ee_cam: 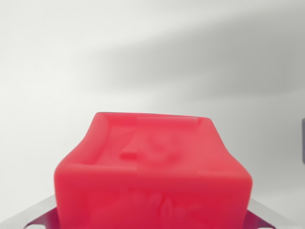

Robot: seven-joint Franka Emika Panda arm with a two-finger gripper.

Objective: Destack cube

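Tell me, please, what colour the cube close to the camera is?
Red, plain to see in the wrist view: cube.

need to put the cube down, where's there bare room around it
The pale surface beyond the red cube looks bare, and so does the strip at the wrist view's left, but a grey object stands at the right edge. It is crowded at the bottom, where the cube sits between the end effector fingers.
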